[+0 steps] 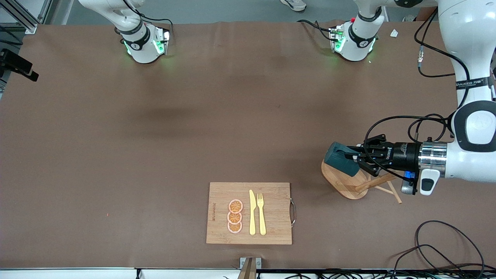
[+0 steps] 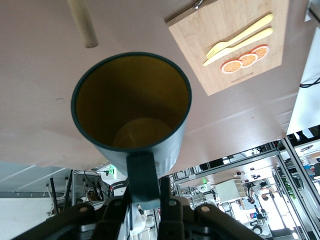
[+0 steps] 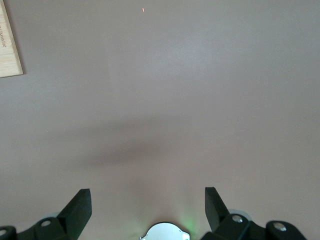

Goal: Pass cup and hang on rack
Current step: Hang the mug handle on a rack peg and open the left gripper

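Note:
The dark teal cup [image 1: 341,159] lies on its side in the air, its mustard-yellow inside facing the left wrist camera [image 2: 130,110]. My left gripper [image 1: 354,157] is shut on the cup's handle [image 2: 144,180] and holds it over the oval base of the wooden rack [image 1: 343,182], which stands toward the left arm's end of the table. The rack's post and thin pegs [image 1: 381,184] stick out below the gripper; one peg [image 2: 83,22] shows beside the cup's rim. My right gripper [image 3: 146,202] is open and empty over bare table; its fingers show at the left edge of the front view.
A bamboo cutting board [image 1: 271,232] with a yellow knife, a yellow fork and three orange slices lies nearer to the front camera, mid-table; its corner shows in the right wrist view [image 3: 7,45]. Black cables [image 1: 441,252] lie at the left arm's end.

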Robot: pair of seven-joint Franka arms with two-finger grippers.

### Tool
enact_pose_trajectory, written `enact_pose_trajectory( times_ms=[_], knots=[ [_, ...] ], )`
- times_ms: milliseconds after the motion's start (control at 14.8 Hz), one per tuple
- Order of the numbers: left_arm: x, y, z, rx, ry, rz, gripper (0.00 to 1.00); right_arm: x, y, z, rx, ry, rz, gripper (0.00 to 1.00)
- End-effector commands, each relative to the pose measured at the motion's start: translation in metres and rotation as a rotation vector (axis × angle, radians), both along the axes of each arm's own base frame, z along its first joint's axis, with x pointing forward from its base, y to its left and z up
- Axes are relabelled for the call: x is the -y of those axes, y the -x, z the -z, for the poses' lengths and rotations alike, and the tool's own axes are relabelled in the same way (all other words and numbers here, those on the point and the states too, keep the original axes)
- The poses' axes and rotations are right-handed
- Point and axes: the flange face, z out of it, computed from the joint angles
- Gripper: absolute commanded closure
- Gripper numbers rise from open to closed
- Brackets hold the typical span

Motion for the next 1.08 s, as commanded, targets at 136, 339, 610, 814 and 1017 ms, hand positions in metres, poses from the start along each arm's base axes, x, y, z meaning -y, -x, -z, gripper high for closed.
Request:
enact_pose_trajectory(
  times_ms=[136,339,610,814,1017],
  knots=[
    [-0.022,-0.001,0.004,-0.033,0.032,-0.041,0.99,0.001,0.004,0.0,-0.008,0.01,-0.001,0.0],
    [-0.039,-0.007,0.014,-0.05,0.07,-0.083,0.99,0.0,0.004,0.002,-0.011,0.008,-0.02,0.0],
    [-0.058,-0.011,0.031,-0.079,0.12,-0.116,0.99,0.0,0.003,0.001,-0.006,0.005,-0.054,0.0],
    [-0.075,-0.016,0.043,-0.1,0.168,-0.164,0.99,-0.001,0.003,0.001,-0.009,0.005,-0.054,0.0],
    [-0.079,-0.017,0.048,-0.108,0.188,-0.179,0.99,-0.001,0.004,0.002,-0.012,0.003,-0.055,0.0]
  ],
)
